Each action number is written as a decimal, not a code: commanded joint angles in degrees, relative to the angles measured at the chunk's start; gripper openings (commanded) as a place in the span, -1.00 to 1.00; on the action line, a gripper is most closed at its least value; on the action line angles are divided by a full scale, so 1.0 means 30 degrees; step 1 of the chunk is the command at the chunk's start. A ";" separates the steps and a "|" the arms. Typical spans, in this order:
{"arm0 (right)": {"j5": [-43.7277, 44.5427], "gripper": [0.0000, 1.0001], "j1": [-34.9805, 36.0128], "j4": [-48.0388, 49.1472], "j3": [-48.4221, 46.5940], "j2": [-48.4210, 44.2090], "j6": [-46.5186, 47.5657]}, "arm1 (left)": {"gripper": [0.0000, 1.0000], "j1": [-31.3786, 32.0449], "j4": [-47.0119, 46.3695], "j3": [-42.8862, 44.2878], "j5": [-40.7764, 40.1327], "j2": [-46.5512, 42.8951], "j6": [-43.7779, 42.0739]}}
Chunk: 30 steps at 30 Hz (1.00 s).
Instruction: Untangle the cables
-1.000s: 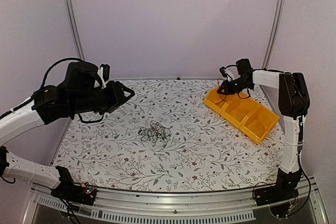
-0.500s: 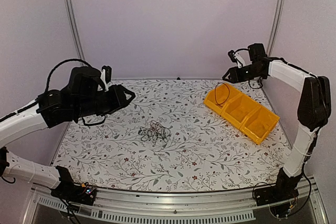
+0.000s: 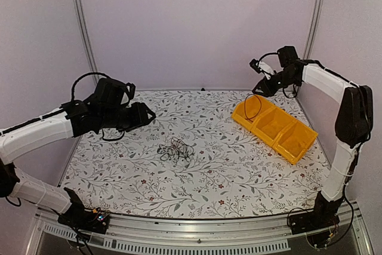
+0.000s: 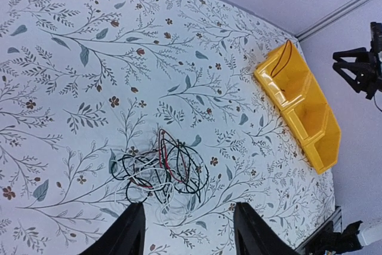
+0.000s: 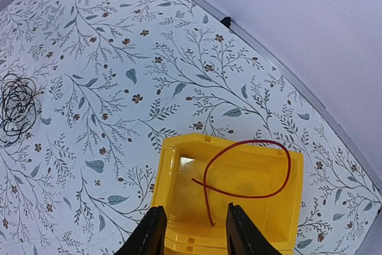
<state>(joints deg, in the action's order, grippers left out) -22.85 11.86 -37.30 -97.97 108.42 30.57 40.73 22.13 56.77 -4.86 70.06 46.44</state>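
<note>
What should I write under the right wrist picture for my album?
Open right pincer above a red cable looped in the yellow bin.

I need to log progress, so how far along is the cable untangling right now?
Done: one red cable lies alone in the end compartment of the yellow bin. In hand: nothing; the right gripper is open above that cable, and the left gripper is open above the clump. Left: the clump of black, red and white cables sits tangled on the table.

A red cable [image 5: 258, 142] lies looped inside the yellow bin [image 5: 179, 207]. The right end effector [image 5: 194, 231] hangs above it, fingers apart and empty. The tangle of cables [image 5: 17, 106] sits just left of centre on the counter [image 5: 119, 58].
</note>
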 commanded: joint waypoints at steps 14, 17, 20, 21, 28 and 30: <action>-0.5035 0.98 0.4433 0.3322 0.5674 -0.5543 -0.3657 | 0.98 -0.1212 0.5763 0.7116 0.1696 1.0017 -0.6309; -0.6607 0.98 0.4497 0.1828 0.5095 -0.4865 -0.0411 | 0.99 -0.1243 0.7050 0.7181 -0.0732 0.9716 -0.6844; -0.4463 0.98 0.4489 0.2446 0.5984 -0.5268 -0.0925 | 0.99 -0.1416 0.9644 0.8239 -0.0519 1.0096 -0.6882; -0.3997 0.98 0.4511 0.2190 0.6110 -0.5358 -0.0872 | 0.99 -0.1418 0.9861 0.8366 -0.0214 1.0120 -0.7244; -0.4868 0.98 0.4464 0.0093 0.5491 -0.5588 0.1081 | 0.99 -0.1451 0.4764 0.6916 0.0453 0.8157 -0.9135; -0.4994 0.98 0.4459 0.0184 0.5159 -0.5655 0.0767 | 0.99 -0.1419 0.4726 0.7666 -0.0318 0.8208 -0.9177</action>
<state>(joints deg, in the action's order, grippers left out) -36.82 25.36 -34.61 -80.05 92.95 31.46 37.06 42.11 77.38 -4.60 97.60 21.78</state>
